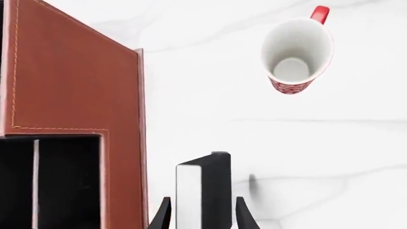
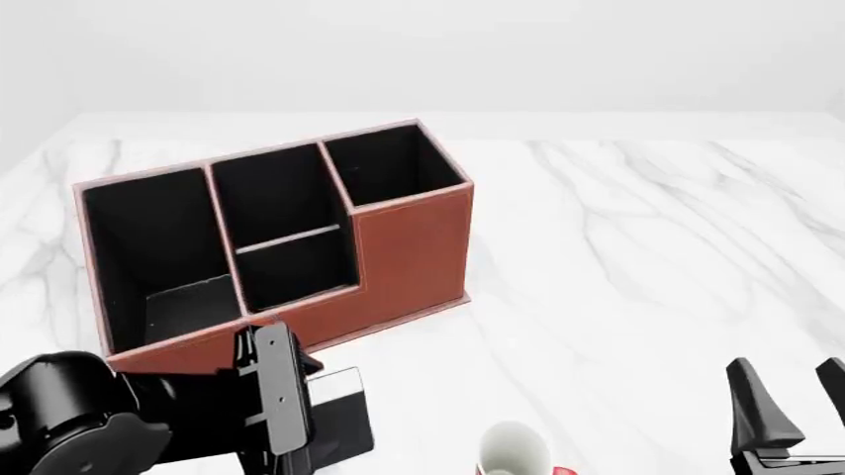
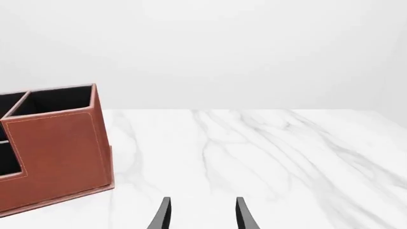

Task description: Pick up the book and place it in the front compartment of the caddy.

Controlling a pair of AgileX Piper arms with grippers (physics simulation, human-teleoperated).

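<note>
The black book [image 1: 216, 191] with its white strip shows between the fingers of my left gripper [image 1: 202, 217], which stand open on either side of it. From the front, the book [image 2: 340, 411] lies close to the caddy's near wall, partly under the left arm. The reddish-brown caddy [image 2: 410, 247] stands at the back left, and its front compartment [image 2: 275, 193] is the narrow middle cell in front of the low divider. In the left wrist view the caddy [image 1: 70, 71] sits right beside the book. My right gripper [image 2: 789, 381] hangs open at the near right, holding nothing.
A white-and-red mug [image 2: 516, 450] stands near the table's front edge, right of the book; from the left wrist, the mug [image 1: 296, 52] is seen from above. The caddy's end wall [image 3: 57, 152] shows in the right wrist view. White marble table [image 2: 634, 257] stretches right.
</note>
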